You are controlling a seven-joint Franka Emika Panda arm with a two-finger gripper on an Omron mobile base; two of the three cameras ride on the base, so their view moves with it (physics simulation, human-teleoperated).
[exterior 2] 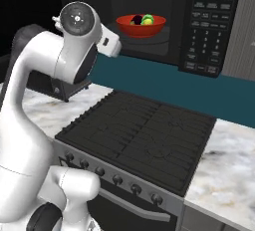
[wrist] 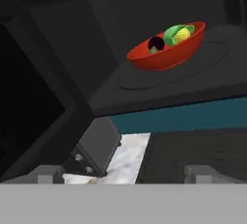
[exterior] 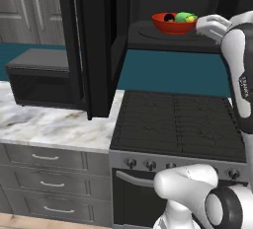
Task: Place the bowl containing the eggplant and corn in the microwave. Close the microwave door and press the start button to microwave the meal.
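Stovetop (exterior: 178, 122) nearest, hand (wrist: 123, 174) wide open and empty, red bowl (wrist: 166, 49) inside microwave (exterior 2: 206, 26), keypad lettering unreadable

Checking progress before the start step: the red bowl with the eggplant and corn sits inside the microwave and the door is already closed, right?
Not quite. The red bowl does sit inside the microwave, but the door stands wide open, swung out to the left, as the left base view shows.
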